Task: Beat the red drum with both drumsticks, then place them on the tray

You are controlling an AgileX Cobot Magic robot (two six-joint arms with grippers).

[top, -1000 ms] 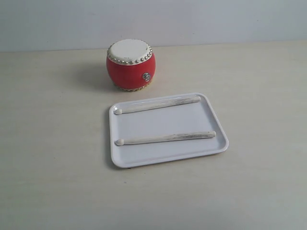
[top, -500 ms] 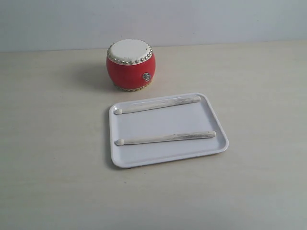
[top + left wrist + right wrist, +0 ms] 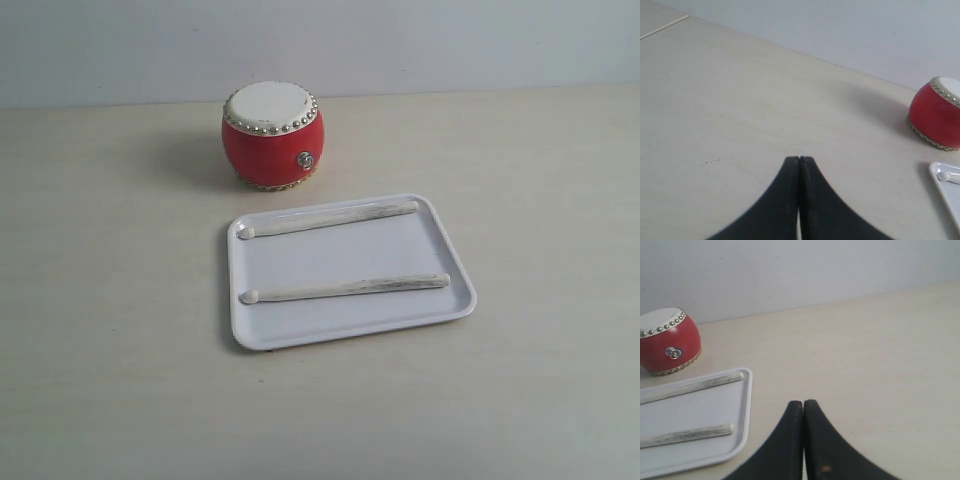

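The red drum [image 3: 272, 135] stands upright behind the white tray [image 3: 440, 245]. Two pale drumsticks lie across the tray, one along its far side [image 3: 328, 219] and one nearer the front [image 3: 345, 289]. Neither arm shows in the exterior view. My left gripper [image 3: 799, 159] is shut and empty over bare table, with the drum [image 3: 936, 116] and a tray corner [image 3: 940, 177] off to one side. My right gripper [image 3: 803, 402] is shut and empty beside the tray [image 3: 746, 405]; the drum [image 3: 669, 341] and both drumsticks [image 3: 692, 386] [image 3: 687, 435] appear in its view.
The pale wooden tabletop [image 3: 110, 300] ends at a light wall [image 3: 450, 40] behind the drum. A thin pale line [image 3: 665, 26] crosses the far table corner in the left wrist view.
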